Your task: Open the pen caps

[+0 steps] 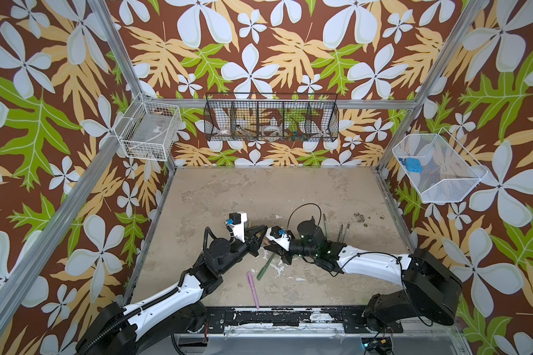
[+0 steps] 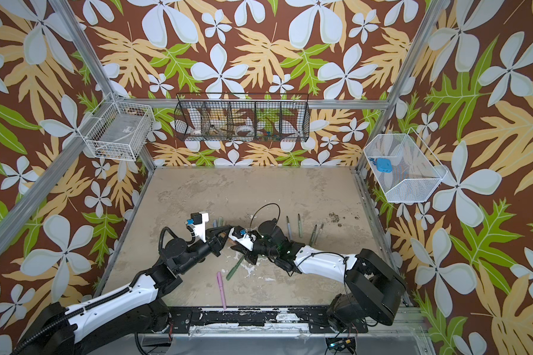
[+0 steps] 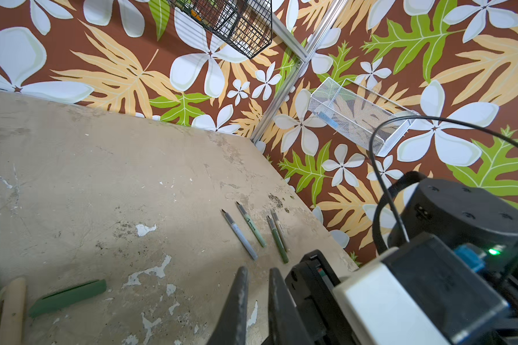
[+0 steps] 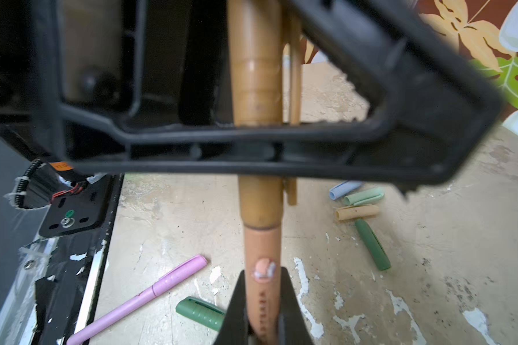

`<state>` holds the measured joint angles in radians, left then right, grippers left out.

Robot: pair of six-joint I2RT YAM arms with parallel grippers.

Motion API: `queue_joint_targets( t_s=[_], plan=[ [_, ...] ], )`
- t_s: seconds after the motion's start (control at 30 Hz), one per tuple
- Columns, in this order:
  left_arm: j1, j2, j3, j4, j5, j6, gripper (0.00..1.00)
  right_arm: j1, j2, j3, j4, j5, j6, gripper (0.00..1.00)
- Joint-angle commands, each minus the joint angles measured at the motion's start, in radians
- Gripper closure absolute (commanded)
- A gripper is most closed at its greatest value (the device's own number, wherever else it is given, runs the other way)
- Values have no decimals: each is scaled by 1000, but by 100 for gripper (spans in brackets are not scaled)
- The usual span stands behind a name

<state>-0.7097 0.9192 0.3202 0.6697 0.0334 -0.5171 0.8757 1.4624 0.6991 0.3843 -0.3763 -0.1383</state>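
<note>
Right wrist view has the right jaws clamped on the barrel of the brown pen (image 4: pixel 262 254). Just past the seam, the left jaws are closed tight on its brown cap (image 4: pixel 256 89), with the clip (image 4: pixel 295 104) turned to one side. Gripping each half separately, with the joint bare between the grips, looks meant to let the arms pull straight apart along the pen's axis. The pen is carried clear of the surface (image 4: pixel 431 268), so nothing should drag. The cap is a stubby golden-brown tube, darker than the peach barrel, and it appears still fully seated. Further out lie loose caps: a light blue cap (image 4: pixel 344 188), a pale green cap (image 4: pixel 364 197), a beige cap (image 4: pixel 356 212) and a dark green cap (image 4: pixel 373 245). A pink pen (image 4: pixel 141 298) and a green pen (image 4: pixel 199 312) lie capped.
</note>
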Motion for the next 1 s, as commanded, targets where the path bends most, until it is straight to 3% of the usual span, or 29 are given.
queue_joint_targets(
  t_s=[0.0,0.13,0.23,0.5,0.7,0.87,0.97],
  plan=[
    [13,-7,5,167,-82,5,100,41,24,-2,-222,317,3,100],
    [21,-10,4,165,-80,-3,100,88,54,13,-229,470,-12,100],
    [27,-15,5,166,-72,-10,100,91,42,1,-216,462,-14,100],
    [36,-19,3,169,-50,-23,100,-16,50,3,-243,2,7,100],
    [41,-19,4,169,-46,-28,100,-41,83,20,-271,-113,8,100],
    [44,-17,4,171,-35,-29,100,-76,117,25,-295,-274,12,100],
    [45,-19,5,169,-34,-30,100,-83,115,20,-278,-268,23,100]
  ],
)
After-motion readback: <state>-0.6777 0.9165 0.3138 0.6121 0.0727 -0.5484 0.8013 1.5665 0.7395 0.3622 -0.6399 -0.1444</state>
